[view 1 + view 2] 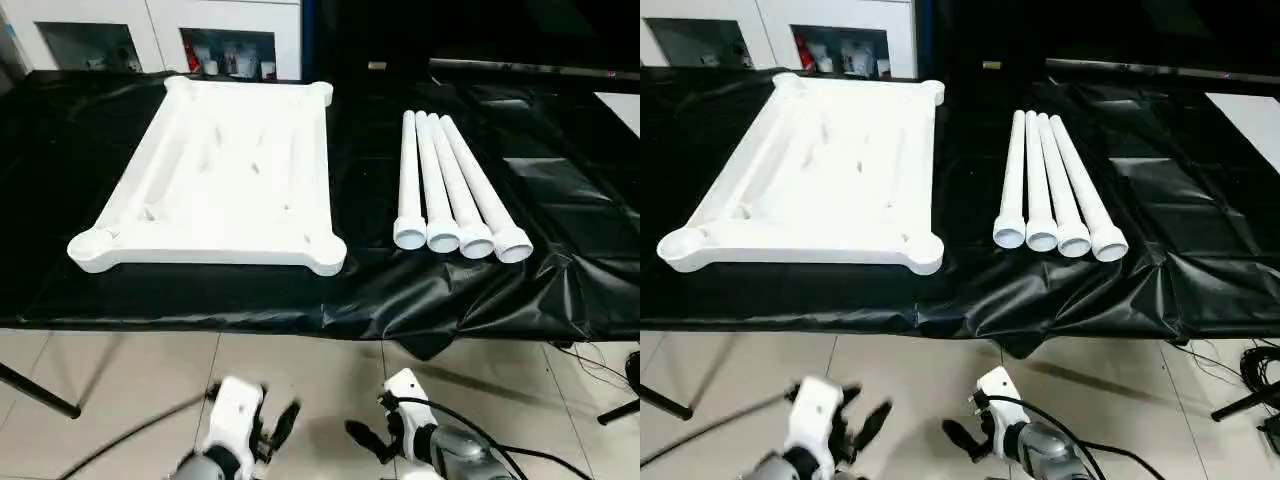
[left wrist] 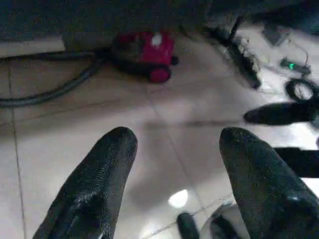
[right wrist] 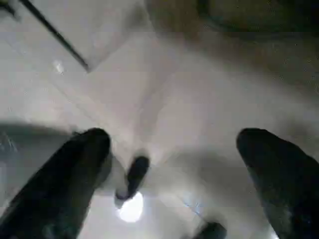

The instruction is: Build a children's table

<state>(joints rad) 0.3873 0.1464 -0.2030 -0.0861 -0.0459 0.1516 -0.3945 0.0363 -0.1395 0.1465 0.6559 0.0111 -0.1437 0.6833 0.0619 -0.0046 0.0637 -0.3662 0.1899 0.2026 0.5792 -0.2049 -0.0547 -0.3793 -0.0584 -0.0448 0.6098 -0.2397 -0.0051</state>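
Observation:
The children's table lies in parts on a black-covered bench. Its white top [image 1: 215, 175] rests at the left, ribbed underside up, with round sockets at the corners. Several white tapered legs [image 1: 450, 185] lie side by side to its right, flared ends toward me. Both grippers hang low over the tiled floor, in front of and below the bench's front edge. My left gripper [image 1: 275, 430] is open, its fingers [image 2: 99, 179] apart with nothing between them. Close beside it, my right gripper [image 1: 368, 440] stands wide open and empty, its fingers [image 3: 75, 169] over bare floor.
A black sheet [image 1: 560, 250] covers the bench and droops over its front edge. On the floor are a red vacuum cleaner [image 2: 144, 52] with a hose, a black stand leg [image 1: 40, 392] at the left, and cables [image 1: 590, 365] at the right. White cabinets [image 1: 150, 35] stand behind.

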